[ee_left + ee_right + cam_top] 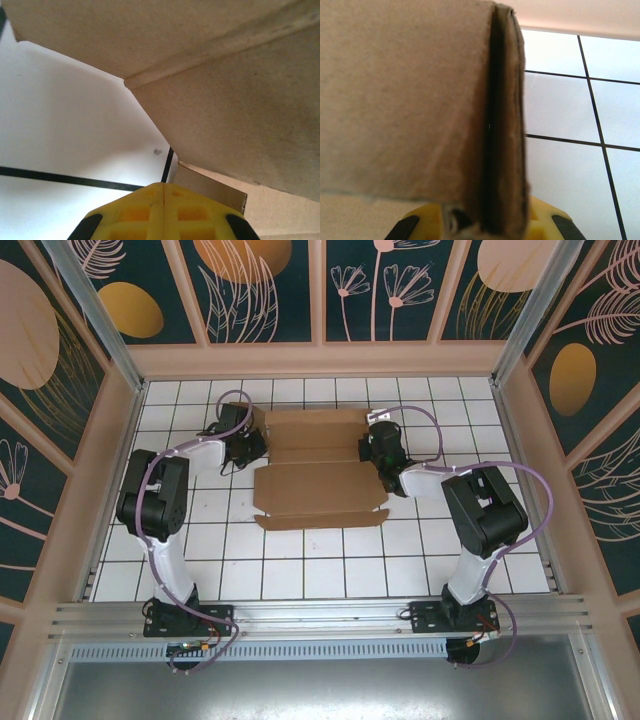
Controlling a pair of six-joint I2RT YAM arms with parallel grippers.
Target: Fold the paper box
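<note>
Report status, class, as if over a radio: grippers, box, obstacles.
Left gripper shut, empty, at the left edge of the paper box. Right gripper shut on its doubled right edge. Box mostly flat on the tiles. No obstacle seen.

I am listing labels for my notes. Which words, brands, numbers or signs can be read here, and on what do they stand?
No text can be read.
The paper box is plain brown cardboard without print.
The wall panels carry only leaf and flower drawings.
The tiled table shows only grid lines.
</note>
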